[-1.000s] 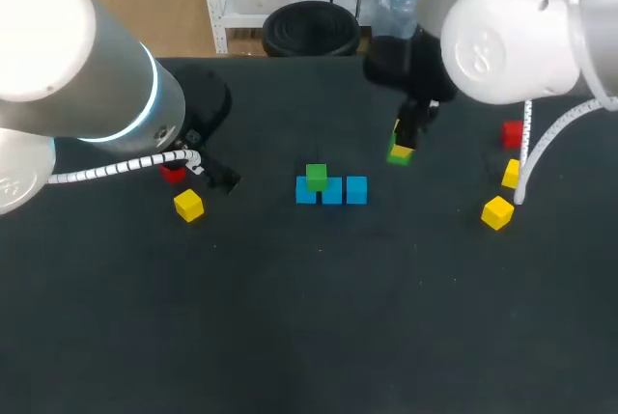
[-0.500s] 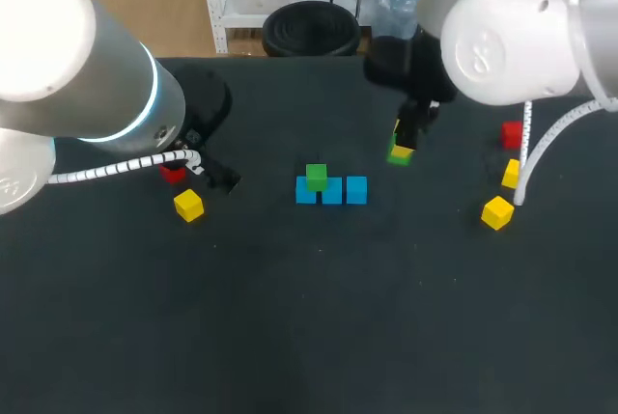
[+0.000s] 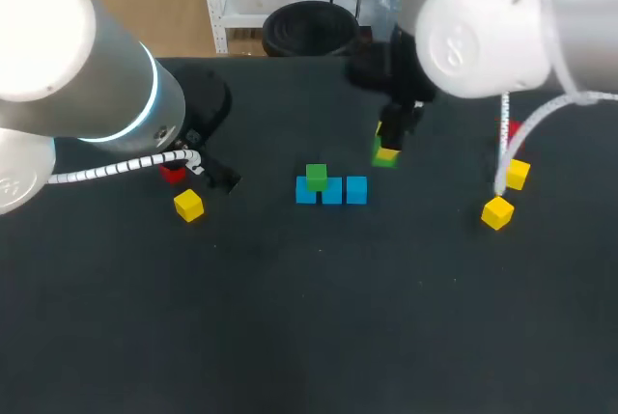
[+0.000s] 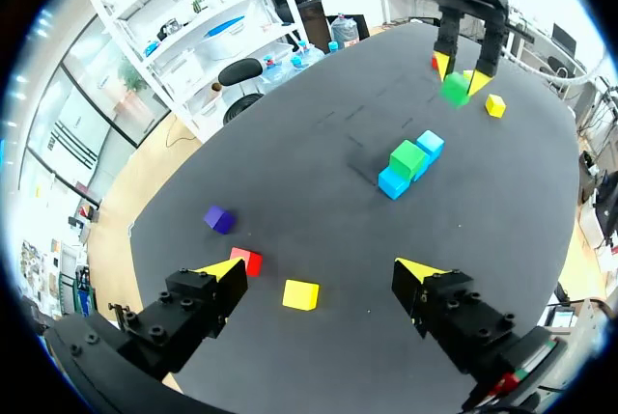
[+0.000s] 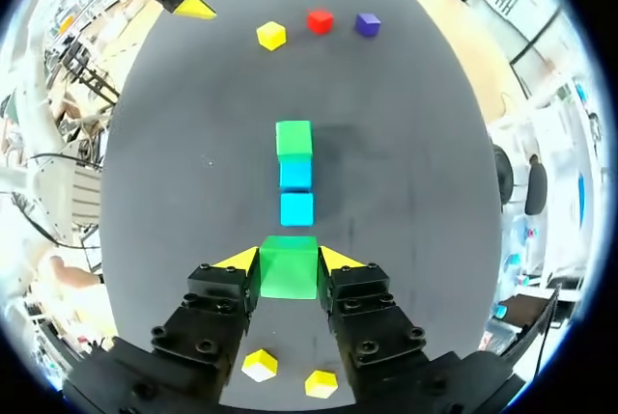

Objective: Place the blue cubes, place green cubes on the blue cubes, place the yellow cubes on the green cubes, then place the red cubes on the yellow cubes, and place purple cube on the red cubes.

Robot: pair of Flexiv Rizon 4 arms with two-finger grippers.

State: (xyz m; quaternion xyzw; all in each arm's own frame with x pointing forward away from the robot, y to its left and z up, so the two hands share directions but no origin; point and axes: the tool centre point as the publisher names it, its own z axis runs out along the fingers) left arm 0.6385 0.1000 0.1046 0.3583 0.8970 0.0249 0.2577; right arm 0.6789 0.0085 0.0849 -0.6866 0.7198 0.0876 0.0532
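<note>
Three blue cubes [image 3: 331, 190] lie in a row mid-table, and a green cube [image 3: 316, 177] sits across the left two. My right gripper [image 5: 289, 260] is shut on a second green cube [image 5: 289, 265], held above the table just behind and right of the row's right end [image 3: 385, 155]. My left gripper [image 4: 319, 274] hangs open and empty over the table's left side. Ahead of it lie a yellow cube [image 4: 300, 294], a red cube [image 4: 245, 261] and a purple cube [image 4: 219, 219].
At the right, two yellow cubes [image 3: 497, 212] [image 3: 517, 174] and a red cube [image 3: 510, 129] lie partly behind my right arm's white cable. On the left sit a yellow cube [image 3: 189, 205] and a red cube [image 3: 173, 174].
My right arm has shifted a little left with the green cube, closer to the blue row. The left arm and the loose cubes have not moved.
</note>
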